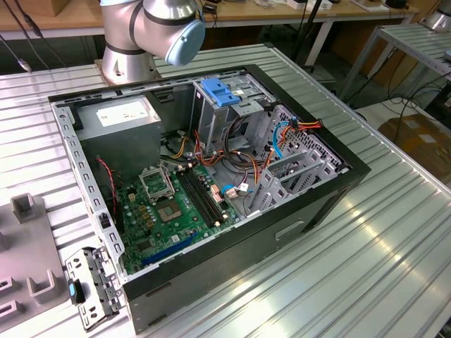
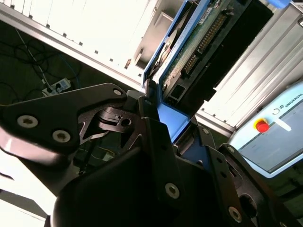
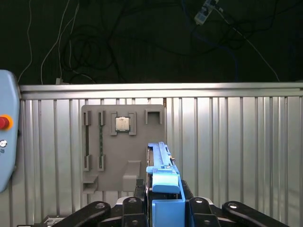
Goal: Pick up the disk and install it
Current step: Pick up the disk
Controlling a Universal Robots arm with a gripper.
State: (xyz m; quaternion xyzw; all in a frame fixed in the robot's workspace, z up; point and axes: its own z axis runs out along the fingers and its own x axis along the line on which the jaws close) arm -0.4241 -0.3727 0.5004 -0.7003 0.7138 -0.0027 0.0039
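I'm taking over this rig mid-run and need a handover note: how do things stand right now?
Gripper: shut on the flat disk with blue plastic side rails, held edge-on above the ribbed metal table and its grey fixture plate.
Done: disk picked up.
Left: disk not yet installed in the open black computer case.

Legible enough to quote: "UNIVERSAL" on the control pendant. White sticker [image 1: 121, 113] on the grey box [image 1: 106, 139] inside the computer case [image 1: 211, 282]: print too small to make out. Control pendant [image 2: 279, 142] in the second wrist view: short line of lettering plus a round mark beside its red button [image 2: 261, 126]. Disk [image 2: 201, 40], clamped in the gripper [image 2: 158, 101], shows its board side, no readable marking.
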